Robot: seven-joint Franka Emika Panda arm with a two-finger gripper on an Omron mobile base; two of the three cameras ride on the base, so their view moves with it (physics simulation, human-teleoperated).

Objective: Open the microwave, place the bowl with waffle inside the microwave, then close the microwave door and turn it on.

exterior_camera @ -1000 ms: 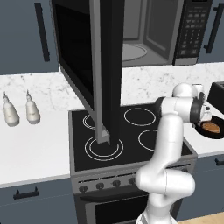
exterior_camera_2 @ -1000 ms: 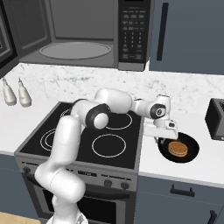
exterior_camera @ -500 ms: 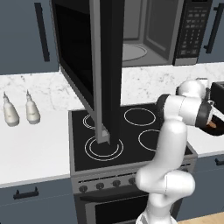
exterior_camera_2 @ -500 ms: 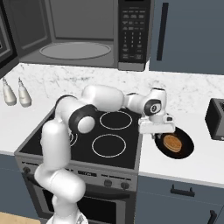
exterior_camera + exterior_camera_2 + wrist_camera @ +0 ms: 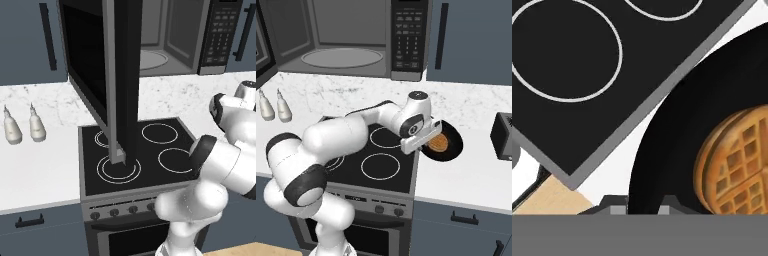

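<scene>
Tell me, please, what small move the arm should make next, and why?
Probably carry the bowl with waffle up and left toward the microwave cavity. The tool pinches the bowl's rim, the bowl seems tilted off the counter beside the stove, and the microwave door already stands open.

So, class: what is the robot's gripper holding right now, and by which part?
The gripper holds the shallow round black bowl with the waffle by its rim, jaws either side of the edge.
</scene>
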